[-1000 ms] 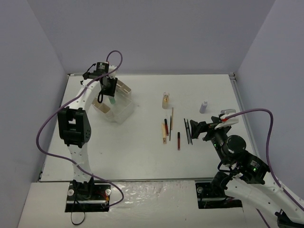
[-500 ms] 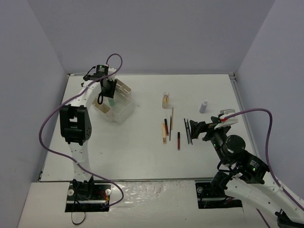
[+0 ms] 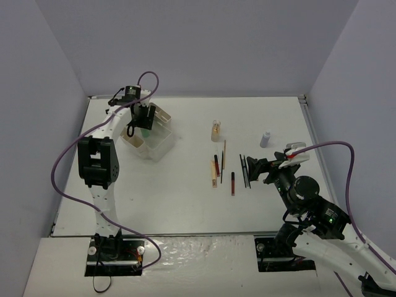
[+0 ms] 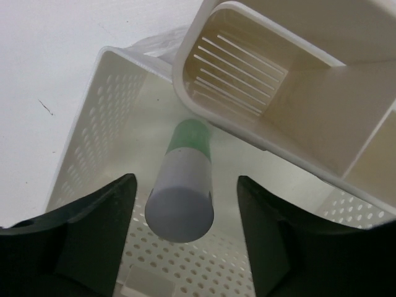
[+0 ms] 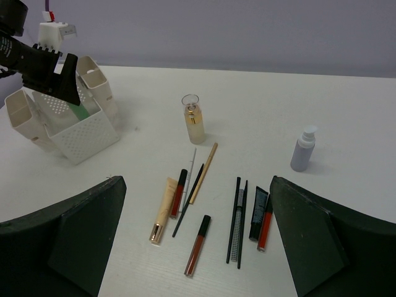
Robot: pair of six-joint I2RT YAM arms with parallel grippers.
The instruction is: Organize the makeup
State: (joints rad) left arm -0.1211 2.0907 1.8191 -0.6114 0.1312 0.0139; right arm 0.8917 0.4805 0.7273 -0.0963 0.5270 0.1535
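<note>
Flanking left fingers point(image 4: 93, 241): we see the two dark pads standing apart, one on each side of the pale green bottle point(image 4: 184, 176), with a gap on either side, so neither grips it.
Left gripper point(image 4: 185, 185): jaws apart and empty, poised over the white box point(image 4: 105, 111) at the far left of the table point(image 3: 185, 204).
Pale green bottle: inside the perforated compartment, grey-white cap towards the wrist camera and green body pointing down. It looks tilted, but we cannot tell whether it rests on the floor of the compartment.
Slotted compartment point(image 4: 247, 68): just beside the bottle, with nothing visible in it.
Right fingers point(image 5: 68, 241): spread wide, nothing between them.
Right gripper point(image 5: 197, 182): above the table, looking down on the loose makeup and touching none of it.
Sticks: tan tube point(image 5: 162, 210), red stick point(image 5: 179, 192), thin black stick point(image 5: 189, 201), tan stick point(image 5: 204, 164), red gloss point(image 5: 198, 244), black pencils point(image 5: 238, 219) and a black and red pair point(image 5: 263, 213) lie roughly side by side on the table.
Gold bottle point(image 5: 194, 120): upright, beyond the sticks.
Grey-lilac bottle point(image 5: 303, 148): upright, well apart to the right.
</note>
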